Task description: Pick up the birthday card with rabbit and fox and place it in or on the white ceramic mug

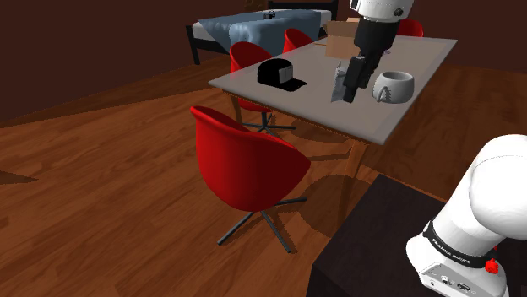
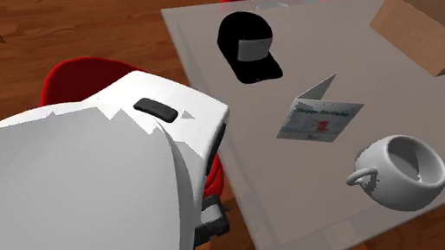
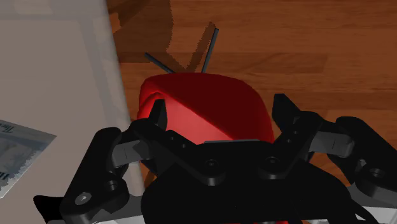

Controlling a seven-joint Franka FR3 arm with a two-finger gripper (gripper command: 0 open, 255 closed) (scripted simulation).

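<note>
The fingers [image 3: 158,116] are standing wide apart in the wrist view, clasping nothing and touching nothing. Between them the seat of a red chair [image 3: 203,105] is showing, with the wooden floor [image 3: 305,38] beyond it and the edge of the grey table [image 3: 57,70] running along one side. The gripper [image 3: 219,108] is looking down past that table edge.

The birthday card [image 2: 322,119] is standing on the table, folded open like a tent, between a black cap [image 2: 248,46] and the mug [image 2: 402,172], and nearer to the mug without touching it. Its front is carrying a small red mark and some pale print, but the drawing is too small to make out. The mug is showing as pale grey, sitting mouth up with its handle turned toward the table's near edge in the second exterior view.

In the wrist view only a corner of the card is coming in beside one finger, the rest being cut off by the picture's edge. In the shoulder view the gripper is hanging over the table right at the card and covering part of it, so the gap between them cannot be judged from there. The white arm [image 2: 101,175] is taking up the second exterior view's lower left, hiding most of a red chair behind it. A cardboard box [image 2: 433,32] is sitting at the table's far corner, clipped by that view's top edge.
</note>
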